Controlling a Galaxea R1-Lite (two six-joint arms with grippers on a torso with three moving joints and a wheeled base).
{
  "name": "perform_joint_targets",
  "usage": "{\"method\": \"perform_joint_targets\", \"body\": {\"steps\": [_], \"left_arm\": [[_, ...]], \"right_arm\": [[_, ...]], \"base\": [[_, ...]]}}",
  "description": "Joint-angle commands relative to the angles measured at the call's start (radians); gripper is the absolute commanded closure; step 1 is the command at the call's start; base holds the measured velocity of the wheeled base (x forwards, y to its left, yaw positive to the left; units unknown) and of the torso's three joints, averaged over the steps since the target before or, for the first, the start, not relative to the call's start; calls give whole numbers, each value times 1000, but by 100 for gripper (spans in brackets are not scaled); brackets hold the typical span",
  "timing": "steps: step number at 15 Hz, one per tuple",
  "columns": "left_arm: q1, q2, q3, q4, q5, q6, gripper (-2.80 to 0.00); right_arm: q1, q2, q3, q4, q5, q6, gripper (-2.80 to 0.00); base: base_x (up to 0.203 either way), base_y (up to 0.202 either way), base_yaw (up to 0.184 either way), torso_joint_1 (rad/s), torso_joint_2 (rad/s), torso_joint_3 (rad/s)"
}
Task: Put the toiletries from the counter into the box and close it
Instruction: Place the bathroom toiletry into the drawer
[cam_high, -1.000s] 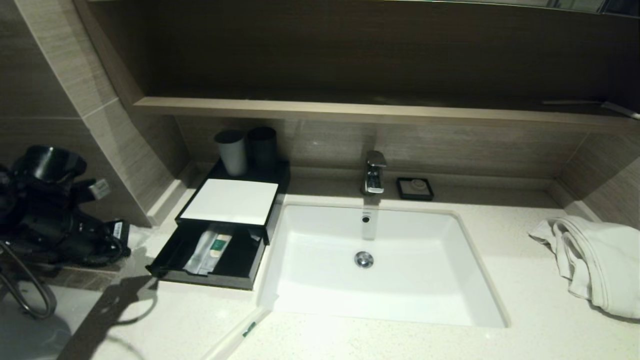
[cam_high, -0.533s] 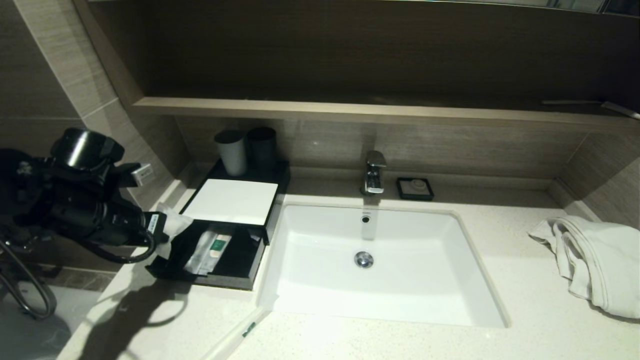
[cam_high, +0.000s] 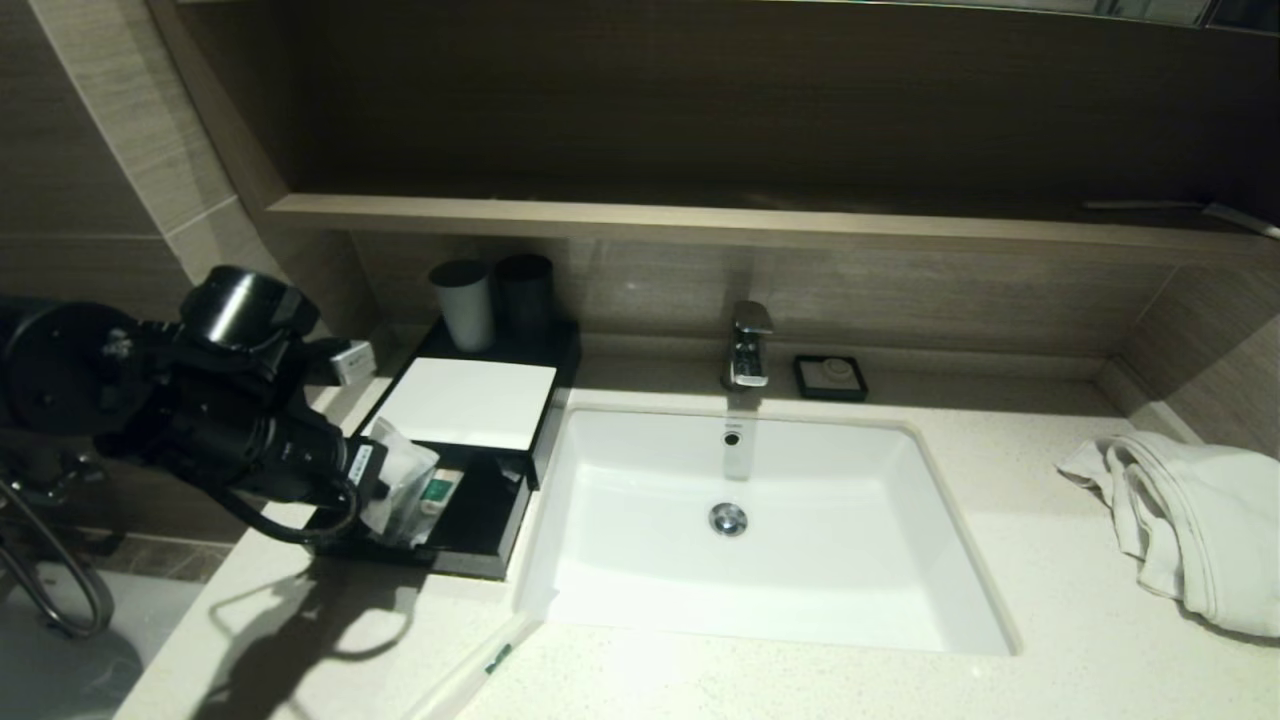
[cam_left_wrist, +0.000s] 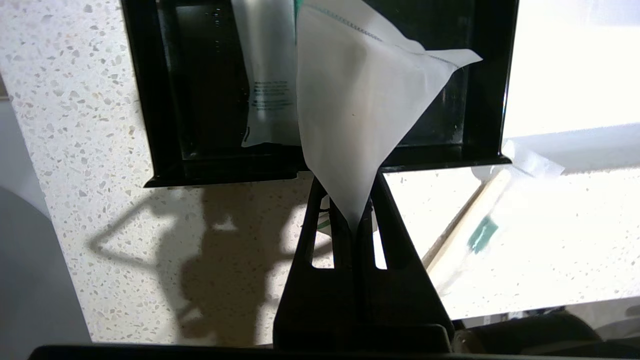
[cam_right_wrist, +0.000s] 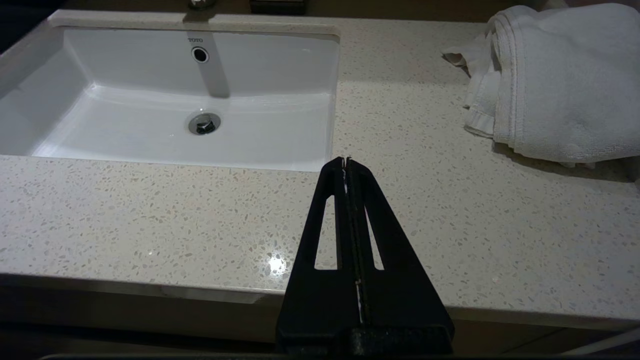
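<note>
Left gripper (cam_left_wrist: 356, 220) is clamped on one corner of a squarish clear packet (cam_left_wrist: 360, 115); the fingers (cam_left_wrist: 320, 240) are pressed together with the film pinched between them. The packet is held just above the front left part of the open drawer (cam_high: 470, 545) of the box (cam_high: 465, 400), hanging over the drawer rim and not seen resting on the drawer floor. Inside the drawer, a translucent sachet (cam_left_wrist: 265, 75) with printed text is lying flat, and a second sachet with a green mark (cam_high: 437, 490) is seen beside it in the head view. One long thin sachet (cam_high: 478, 668) with a green mark is left on the counter (cam_high: 800, 680), just in front of the drawer, near the basin's front left corner. The box's white top panel is uncovered; a pale grey cup (cam_high: 463, 303) and a dark cup (cam_high: 526, 292) are standing on the back part of the box, behind the panel. Right gripper (cam_right_wrist: 346, 167) is held off the counter in front of the basin (cam_right_wrist: 165, 125), fingers closed together on nothing, well apart from the box. A white towel (cam_high: 1190, 520) is lying on the counter far from the box, past the basin. A faucet (cam_high: 748, 345) and a small black soap dish (cam_high: 830, 377) are located behind the basin.
</note>
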Motion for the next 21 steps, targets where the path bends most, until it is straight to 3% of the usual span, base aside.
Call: {"method": "perform_joint_targets", "body": {"steps": [1, 5, 7, 12, 21], "left_arm": [[-24, 10, -11, 17, 0, 8, 0], [-43, 36, -69, 110, 0, 45, 0], [-45, 61, -129, 220, 0, 84, 0], [-53, 172, -283, 405, 1, 94, 0], [-102, 299, -382, 446, 3, 93, 0]], "right_arm": [[0, 0, 0, 0, 1, 0, 0], [0, 0, 0, 0, 1, 0, 0], [0, 0, 0, 0, 1, 0, 0], [0, 0, 0, 0, 1, 0, 0], [0, 0, 0, 0, 2, 0, 0]], "base": [[0, 0, 0, 0, 0, 0], [0, 0, 0, 0, 0, 0], [0, 0, 0, 0, 0, 0], [0, 0, 0, 0, 0, 0], [0, 0, 0, 0, 0, 0]]}}
